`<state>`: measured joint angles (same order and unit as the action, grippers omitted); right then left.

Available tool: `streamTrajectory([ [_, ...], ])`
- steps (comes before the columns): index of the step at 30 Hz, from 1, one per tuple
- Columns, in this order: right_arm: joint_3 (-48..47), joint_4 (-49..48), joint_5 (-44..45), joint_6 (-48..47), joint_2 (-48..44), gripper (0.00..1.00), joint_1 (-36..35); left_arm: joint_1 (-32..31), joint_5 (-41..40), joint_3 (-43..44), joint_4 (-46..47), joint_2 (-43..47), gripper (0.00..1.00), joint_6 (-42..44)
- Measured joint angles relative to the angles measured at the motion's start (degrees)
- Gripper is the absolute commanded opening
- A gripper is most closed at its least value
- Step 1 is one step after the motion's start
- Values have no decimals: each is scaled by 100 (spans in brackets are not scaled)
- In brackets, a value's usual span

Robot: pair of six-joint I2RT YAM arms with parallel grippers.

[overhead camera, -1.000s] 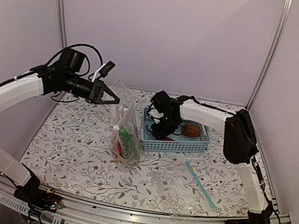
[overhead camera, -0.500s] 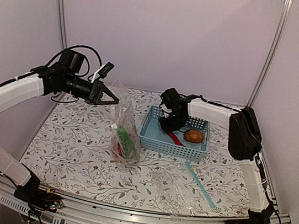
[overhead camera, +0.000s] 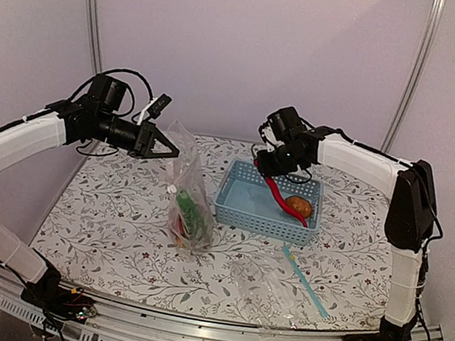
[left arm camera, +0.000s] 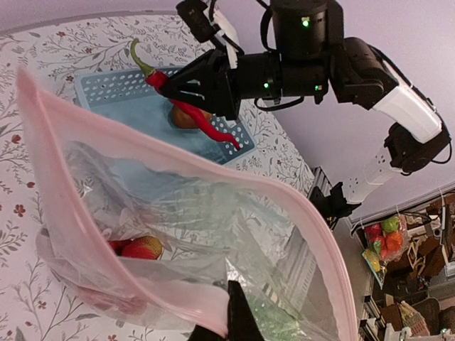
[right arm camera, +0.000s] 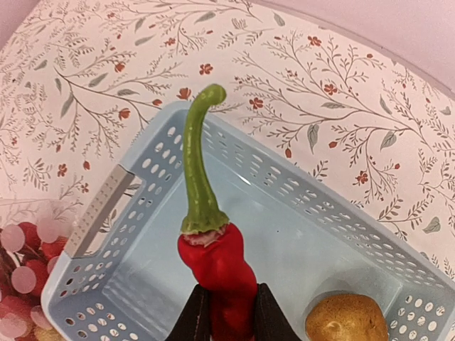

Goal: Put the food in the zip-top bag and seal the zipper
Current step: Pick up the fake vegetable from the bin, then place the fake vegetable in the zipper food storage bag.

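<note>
My left gripper (overhead camera: 175, 153) is shut on the mouth edge of the zip-top bag (overhead camera: 188, 195) and holds it up and open. In the left wrist view the gripper (left arm camera: 232, 310) pinches the pale pink zipper (left arm camera: 178, 301) of the bag (left arm camera: 213, 206). Green vegetables (overhead camera: 193, 213) and red-yellow fruits (left arm camera: 140, 247) lie inside. My right gripper (overhead camera: 272, 170) is shut on the red chili (overhead camera: 284, 202), held above the blue basket (overhead camera: 242, 217). The right wrist view shows the gripper (right arm camera: 226, 312) clamping the chili (right arm camera: 217, 266), stem forward. The potato (right arm camera: 346, 317) lies in the basket, also seen from above (overhead camera: 297, 205).
A second clear bag with a teal-blue strip (overhead camera: 305, 281) lies flat at the front right of the floral tablecloth. The basket (right arm camera: 106, 206) stands just right of the held bag. Pale walls and metal posts close the back and sides.
My right gripper has risen out of the basket with the chili and moved back and to the right. The left gripper and the bag have stayed in place.
</note>
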<state>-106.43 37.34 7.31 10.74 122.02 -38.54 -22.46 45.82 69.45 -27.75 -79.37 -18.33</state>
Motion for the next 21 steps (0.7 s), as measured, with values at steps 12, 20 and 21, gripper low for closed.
streamTrajectory([
  [12,586,-396,-232,205,-1491,9,0,2,7,-9,4,13,0,-37],
  [20,688,-741,-304,448,-2601,12,-240,2,140,-105,205,48,0,-175],
  [21,688,-802,-286,481,-2717,13,-330,2,173,-136,245,63,0,-199],
])
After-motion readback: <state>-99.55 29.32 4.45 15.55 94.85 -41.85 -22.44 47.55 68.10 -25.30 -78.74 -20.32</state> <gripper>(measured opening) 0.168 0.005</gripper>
